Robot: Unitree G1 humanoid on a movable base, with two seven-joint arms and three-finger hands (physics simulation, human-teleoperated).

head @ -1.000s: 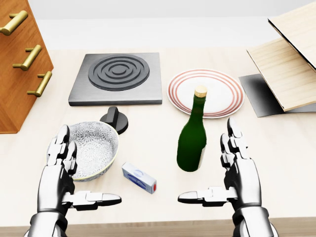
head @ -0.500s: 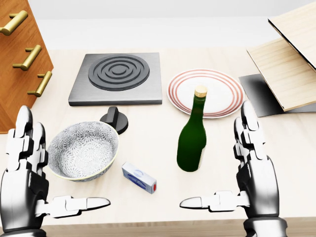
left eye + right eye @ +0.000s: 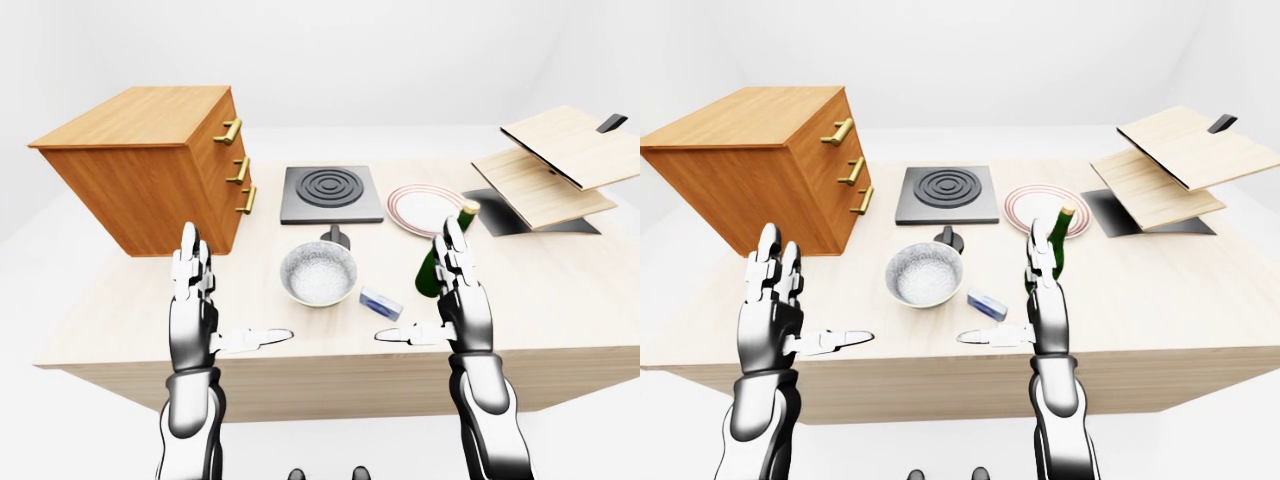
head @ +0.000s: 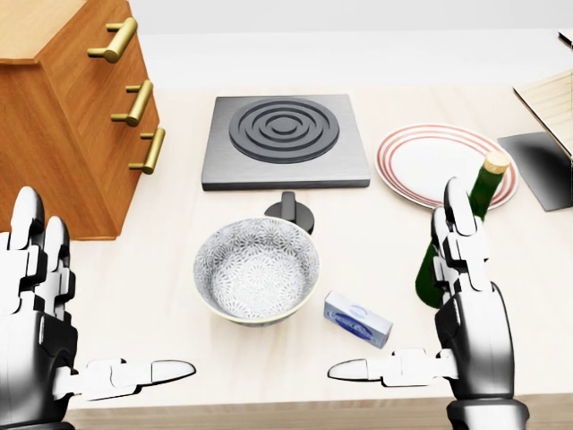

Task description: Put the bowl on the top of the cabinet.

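Note:
A patterned grey-white bowl point(image 4: 257, 269) stands upright on the light wooden table point(image 4: 179, 269), in the middle of the head view. The brown wooden cabinet point(image 4: 63, 116), with three gold drawer handles, stands at the upper left; its flat top point(image 3: 140, 115) shows in the left-eye view. My left hand point(image 4: 112, 291) is open, fingers up and thumb out, to the left of the bowl and apart from it. My right hand point(image 4: 394, 279) is open to the bowl's right, in front of a green bottle point(image 4: 479, 193).
A small blue box point(image 4: 358, 320) lies just right of the bowl. A black knob point(image 4: 288, 210) and a grey hob point(image 4: 285, 139) lie above it. A red-striped plate point(image 4: 439, 157) is at upper right. Tilted wooden boards point(image 3: 560, 160) stand at the far right.
The whole picture has shifted right, so the camera moved left: the cabinet shows more and the bowl sits mid-view. My left hand drew away from the bowl's rim to the left.

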